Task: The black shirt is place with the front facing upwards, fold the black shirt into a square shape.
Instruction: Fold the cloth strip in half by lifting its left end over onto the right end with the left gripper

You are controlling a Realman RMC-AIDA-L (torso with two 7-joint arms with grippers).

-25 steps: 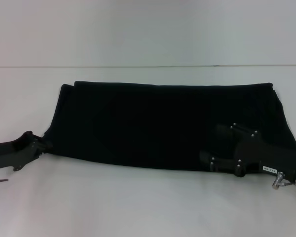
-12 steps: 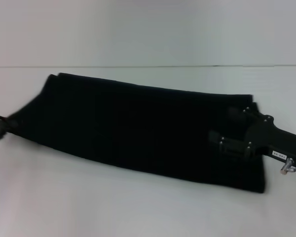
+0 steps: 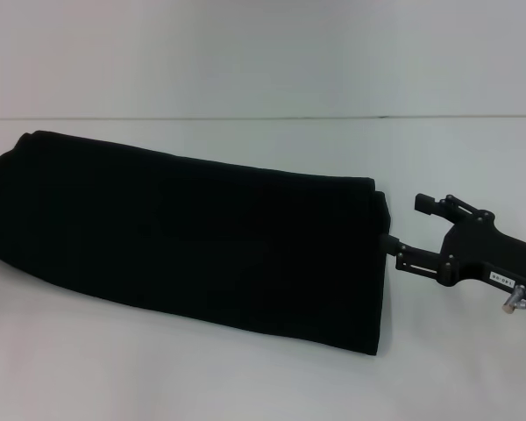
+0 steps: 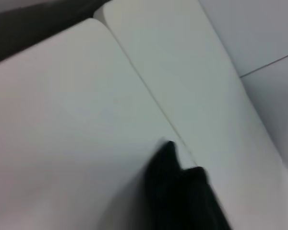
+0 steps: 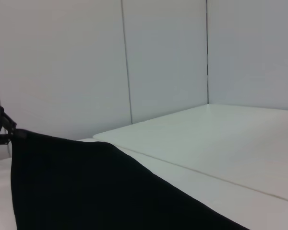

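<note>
Across the white table (image 3: 202, 377) stretches the black shirt (image 3: 193, 237), long, smooth, band-shaped.

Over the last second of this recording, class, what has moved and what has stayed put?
The black shirt, folded into a long band, has swung and slid toward the robot's left, its left end now at the picture's edge. The right hand, which was over the cloth, has drawn back and now sits at the shirt's right end. The left hand, seen earlier at the shirt's left corner, has left the head view. The white table is unchanged.
</note>
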